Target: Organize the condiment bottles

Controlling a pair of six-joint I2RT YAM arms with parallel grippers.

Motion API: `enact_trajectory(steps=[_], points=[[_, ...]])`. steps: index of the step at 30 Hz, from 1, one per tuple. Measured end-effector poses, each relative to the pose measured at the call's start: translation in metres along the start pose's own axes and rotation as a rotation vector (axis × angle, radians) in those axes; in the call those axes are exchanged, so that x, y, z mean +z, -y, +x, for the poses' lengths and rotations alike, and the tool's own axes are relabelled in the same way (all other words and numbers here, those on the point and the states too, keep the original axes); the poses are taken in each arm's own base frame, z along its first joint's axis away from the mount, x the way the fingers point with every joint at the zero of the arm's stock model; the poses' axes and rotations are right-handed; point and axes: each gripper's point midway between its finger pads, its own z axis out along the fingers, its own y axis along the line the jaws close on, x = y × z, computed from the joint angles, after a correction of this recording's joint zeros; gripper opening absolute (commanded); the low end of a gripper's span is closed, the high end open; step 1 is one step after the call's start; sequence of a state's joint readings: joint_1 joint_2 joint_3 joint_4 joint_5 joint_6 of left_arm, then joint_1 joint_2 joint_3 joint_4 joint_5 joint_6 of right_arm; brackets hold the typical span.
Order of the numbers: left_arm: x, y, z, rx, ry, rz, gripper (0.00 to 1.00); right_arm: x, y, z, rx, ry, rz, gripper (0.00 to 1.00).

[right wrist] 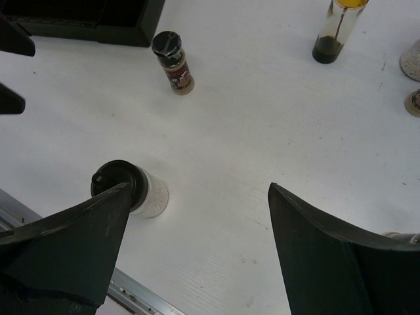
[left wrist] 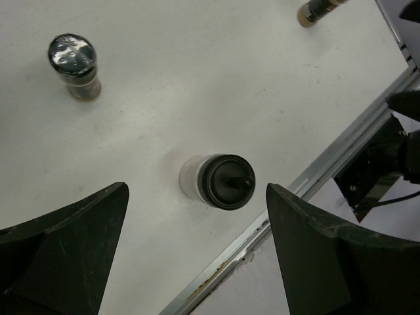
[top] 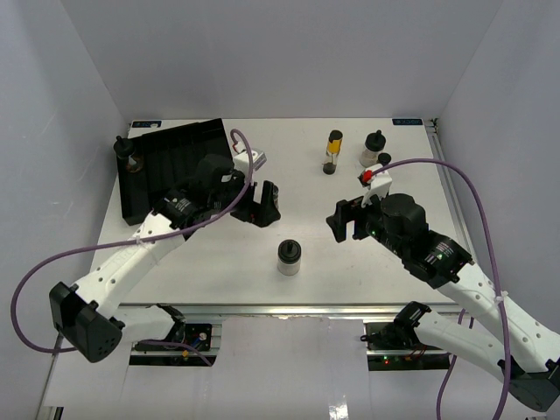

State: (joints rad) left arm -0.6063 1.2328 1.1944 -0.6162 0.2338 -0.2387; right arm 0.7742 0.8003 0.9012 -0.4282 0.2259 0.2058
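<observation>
A pale jar with a black cap (top: 290, 256) stands near the table's front middle; it also shows in the left wrist view (left wrist: 220, 180) and in the right wrist view (right wrist: 134, 190). My left gripper (top: 265, 206) is open and empty, raised, back-left of it (left wrist: 197, 220). My right gripper (top: 345, 220) is open and empty to its right (right wrist: 199, 203). A dark brown jar (right wrist: 172, 62) stands near the tray, hidden under my left arm in the top view. The slim bottle with a yellow band (top: 333, 151) and a pale jar (top: 374, 147) stand at the back right. One jar (top: 125, 150) stands at the tray's left end.
The black ribbed tray (top: 179, 157) lies at the back left, tilted. A small low jar (top: 383, 159) sits beside the pale jar at the back right. The table's metal front edge (left wrist: 308, 174) runs just beyond the middle jar.
</observation>
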Motion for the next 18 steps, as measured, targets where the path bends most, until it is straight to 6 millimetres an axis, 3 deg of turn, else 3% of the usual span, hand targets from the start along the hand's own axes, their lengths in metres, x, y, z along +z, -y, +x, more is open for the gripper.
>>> enact_trajectory(steps=[4, 10, 18], points=[[-0.002, 0.023, 0.006, 0.05, 0.011, 0.052, 0.96, -0.002, 0.002, -0.001, 0.0, 0.007, 0.012, 0.9], [0.029, 0.047, 0.035, 0.118, -0.08, 0.054, 0.96, -0.003, 0.007, 0.004, -0.008, -0.011, 0.035, 0.9], [0.06, 0.056, 0.079, 0.179, -0.201, 0.011, 0.95, -0.004, 0.012, 0.007, -0.017, -0.023, 0.059, 0.9]])
